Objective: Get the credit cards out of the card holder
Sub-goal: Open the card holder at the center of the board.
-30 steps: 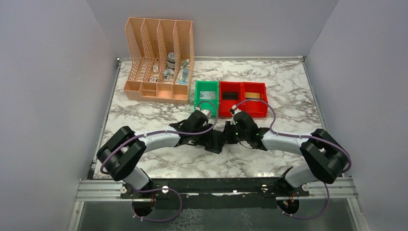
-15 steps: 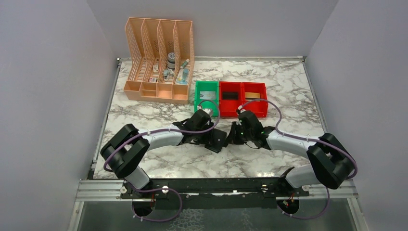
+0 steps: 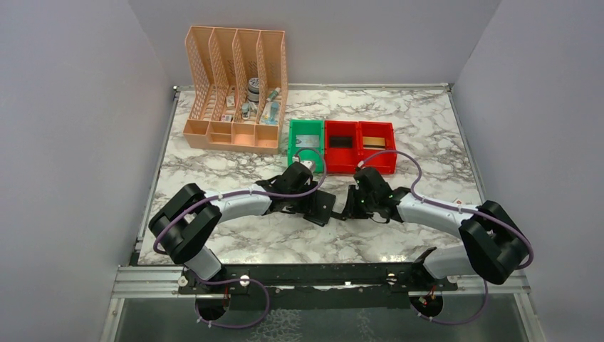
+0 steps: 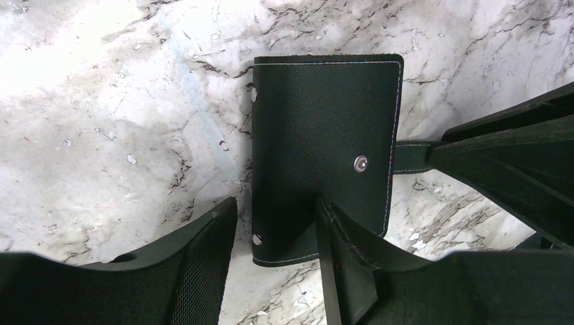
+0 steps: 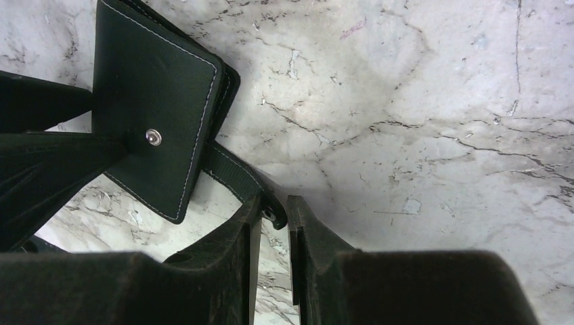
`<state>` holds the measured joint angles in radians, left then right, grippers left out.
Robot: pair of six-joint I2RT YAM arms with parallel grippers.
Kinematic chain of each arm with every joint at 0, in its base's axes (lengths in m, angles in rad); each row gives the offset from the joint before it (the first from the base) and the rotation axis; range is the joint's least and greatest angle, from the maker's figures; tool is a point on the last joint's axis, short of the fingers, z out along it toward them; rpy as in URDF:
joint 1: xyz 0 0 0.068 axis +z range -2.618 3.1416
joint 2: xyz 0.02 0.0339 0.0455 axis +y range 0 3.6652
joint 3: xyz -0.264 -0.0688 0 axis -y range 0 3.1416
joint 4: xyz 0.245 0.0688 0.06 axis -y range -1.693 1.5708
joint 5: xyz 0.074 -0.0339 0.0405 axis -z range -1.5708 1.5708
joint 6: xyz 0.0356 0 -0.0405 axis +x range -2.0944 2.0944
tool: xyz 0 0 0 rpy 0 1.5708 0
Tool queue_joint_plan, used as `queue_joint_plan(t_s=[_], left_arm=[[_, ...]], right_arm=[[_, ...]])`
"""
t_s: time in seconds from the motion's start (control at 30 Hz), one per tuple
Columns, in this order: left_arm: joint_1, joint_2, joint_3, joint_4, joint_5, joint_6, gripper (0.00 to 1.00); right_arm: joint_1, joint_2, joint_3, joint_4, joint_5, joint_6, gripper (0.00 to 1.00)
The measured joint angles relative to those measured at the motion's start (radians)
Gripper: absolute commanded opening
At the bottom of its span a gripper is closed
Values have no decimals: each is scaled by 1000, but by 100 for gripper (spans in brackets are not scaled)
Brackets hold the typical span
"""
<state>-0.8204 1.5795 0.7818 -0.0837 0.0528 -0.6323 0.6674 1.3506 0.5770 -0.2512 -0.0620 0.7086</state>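
Observation:
The card holder (image 4: 321, 135) lies shut and flat on the marble, a black stitched wallet with a snap stud, also seen from the right wrist (image 5: 159, 115) and from above (image 3: 324, 209). My left gripper (image 4: 276, 202) is open over its near corner. One finger (image 4: 338, 250) rests on the cover and the other stands on bare marble beside its edge. The side tab (image 5: 233, 172) stretches out to my right gripper (image 5: 275, 203), whose fingertips are opening at the tab's end. The credit cards are hidden inside the shut holder.
A peach lattice file organizer (image 3: 235, 89) with small items stands at the back left. A green bin (image 3: 306, 142) and two red bins (image 3: 360, 146) sit in a row behind the grippers; the right one holds a flat tan piece (image 3: 376, 141). Grey walls enclose the table.
My right gripper has drawn back to the right, away from the holder, with the tab stretched out after it. The left gripper has stayed on the holder.

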Motion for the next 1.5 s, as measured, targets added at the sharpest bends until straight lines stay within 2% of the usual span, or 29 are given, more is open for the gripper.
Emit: queue_joint_plan(t_s=[0.47, 0.7, 0.8, 1.0, 1.2, 1.37, 1.5], left_arm=[[0, -1, 1, -3, 1, 13, 51], [0, -13, 0, -16, -1, 14, 58], [0, -47, -13, -24, -11, 14, 64], [0, -189, -58, -28, -76, 1, 83], [0, -409, -142, -27, -209, -45, 98], [0, -598, -209, -38, -322, -84, 99], [0, -660, -230, -41, -362, -97, 99]], right_arm=[[-7, 26, -19, 80, -71, 115, 23], [-15, 13, -55, 124, -85, 136, 1], [-15, -6, -57, 124, -85, 126, 1], [-15, -92, -50, 124, -134, 52, 1], [-15, -158, 15, 134, -264, -38, 1], [-15, -155, 71, 175, -401, -89, 2], [-15, -98, 112, 204, -500, -110, 2]])
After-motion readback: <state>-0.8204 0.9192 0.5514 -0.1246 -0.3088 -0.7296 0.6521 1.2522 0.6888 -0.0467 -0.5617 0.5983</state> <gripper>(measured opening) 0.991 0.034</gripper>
